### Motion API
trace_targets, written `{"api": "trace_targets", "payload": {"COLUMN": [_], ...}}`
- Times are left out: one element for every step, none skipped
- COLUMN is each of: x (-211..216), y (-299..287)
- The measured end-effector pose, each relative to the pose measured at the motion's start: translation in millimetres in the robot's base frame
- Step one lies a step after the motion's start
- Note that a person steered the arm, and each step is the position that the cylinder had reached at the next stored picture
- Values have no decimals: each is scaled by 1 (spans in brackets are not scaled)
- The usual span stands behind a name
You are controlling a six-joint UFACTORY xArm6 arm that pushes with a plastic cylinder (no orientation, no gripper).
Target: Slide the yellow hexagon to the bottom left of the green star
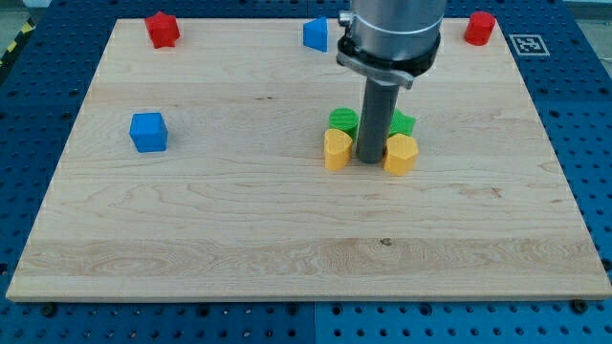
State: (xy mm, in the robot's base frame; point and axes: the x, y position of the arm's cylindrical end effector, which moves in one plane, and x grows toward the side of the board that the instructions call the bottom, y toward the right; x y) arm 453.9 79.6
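Camera view: my tip (pixel 369 161), a bare rod holding nothing, sits wedged between two yellow blocks; pushing risks moving the wrong yellow block (pixel 401 153) instead of the other yellow block (pixel 337 149), or scattering the green blocks (pixel 343 120) behind.

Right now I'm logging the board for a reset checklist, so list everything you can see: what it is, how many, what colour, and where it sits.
Wooden board: one, light wood, fills most of the view, on a blue perforated table.
Red blocks: two, shapes unclear; one at the top left corner, one at the top right corner.
Blue cube: one, left side of the board.
Blue block: one, shape unclear, top centre.
Green blocks: two, centre, partly hidden by my rod; one left of it, one right of it.
Yellow blocks: two, just below the green ones; one left of the rod, one right.
Marker tag: one, black and white, top right.
My tip: between the two yellow blocks.
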Motion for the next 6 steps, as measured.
{"api": "trace_targets", "payload": {"x": [14,69,92,72,31,-1], "y": [28,18,53,91,88,76]}}
